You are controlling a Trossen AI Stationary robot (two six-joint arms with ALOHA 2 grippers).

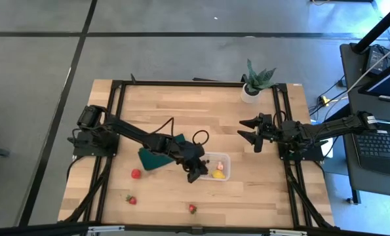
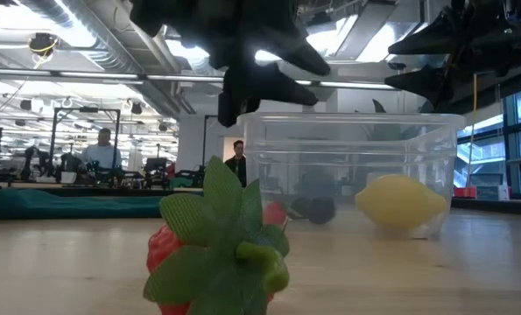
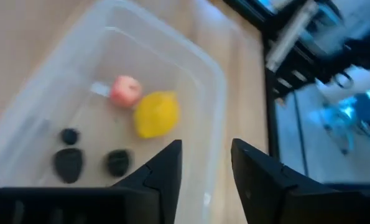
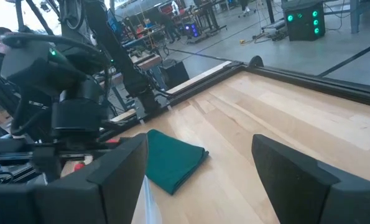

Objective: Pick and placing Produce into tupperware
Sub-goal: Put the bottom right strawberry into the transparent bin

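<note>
The clear tupperware [image 1: 223, 157] stands on the table right of centre. In it lie a yellow lemon-like fruit [image 3: 155, 114], a pinkish-red round fruit [image 3: 125, 90] and three dark berries [image 3: 68, 163]. My left gripper [image 1: 198, 174] hovers open and empty over the tub's near left corner; it also shows in the left wrist view [image 3: 206, 146]. My right gripper [image 1: 247, 130] waits open and empty above the table's right side. A red round fruit [image 1: 136, 174] and two strawberries [image 1: 131, 199] [image 1: 192, 208] lie on the table; the nearer strawberry fills the low view's foreground [image 2: 216, 254].
A dark green flat pad [image 1: 156, 157] lies left of the tub, under my left arm. A green potted plant [image 1: 255, 82] stands at the far right. Dark frame rails [image 1: 283, 164] run along the table's sides. People show in the room beyond.
</note>
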